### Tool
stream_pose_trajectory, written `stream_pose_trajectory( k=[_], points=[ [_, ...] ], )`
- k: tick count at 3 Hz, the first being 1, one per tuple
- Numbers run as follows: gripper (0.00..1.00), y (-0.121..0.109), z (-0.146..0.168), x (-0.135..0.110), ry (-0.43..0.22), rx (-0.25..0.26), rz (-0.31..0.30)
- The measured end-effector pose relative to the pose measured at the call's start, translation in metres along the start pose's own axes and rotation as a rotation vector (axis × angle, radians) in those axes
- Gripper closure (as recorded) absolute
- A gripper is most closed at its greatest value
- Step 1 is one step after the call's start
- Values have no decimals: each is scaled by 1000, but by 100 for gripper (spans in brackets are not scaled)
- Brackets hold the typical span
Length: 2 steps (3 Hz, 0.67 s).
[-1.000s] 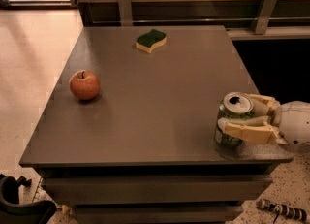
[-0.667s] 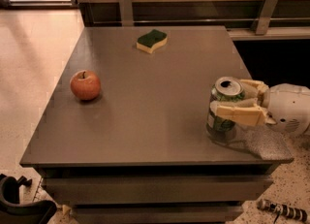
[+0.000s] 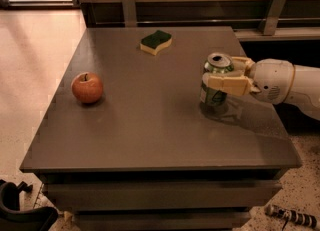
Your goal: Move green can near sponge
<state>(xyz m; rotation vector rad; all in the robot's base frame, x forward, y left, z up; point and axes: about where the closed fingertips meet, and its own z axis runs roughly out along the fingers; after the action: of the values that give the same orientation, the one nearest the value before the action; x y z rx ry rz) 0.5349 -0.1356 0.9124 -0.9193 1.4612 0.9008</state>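
The green can (image 3: 216,81) is held upright just above the right side of the grey table (image 3: 150,125), with its silver top and pull-tab opening facing up. My gripper (image 3: 220,75) comes in from the right on a white arm, and its pale fingers (image 3: 227,83) are shut around the can's upper body. The sponge (image 3: 156,42), dark green on top with a pale yellow base, lies at the far middle of the table, well apart from the can.
A red apple (image 3: 87,87) sits on the table's left side. Two metal posts (image 3: 128,6) and a wooden wall stand behind the far edge. A dark object (image 3: 22,210) lies on the floor at the lower left.
My gripper has carried the can leftward and farther from the front edge, toward the sponge. The apple and sponge have not moved on the table.
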Motion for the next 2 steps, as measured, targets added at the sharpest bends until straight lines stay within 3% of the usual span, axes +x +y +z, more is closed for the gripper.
stream_pose_trajectory(
  k=[2],
  points=[
    [100,-67,32,-19,-52,36,-6]
  ],
)
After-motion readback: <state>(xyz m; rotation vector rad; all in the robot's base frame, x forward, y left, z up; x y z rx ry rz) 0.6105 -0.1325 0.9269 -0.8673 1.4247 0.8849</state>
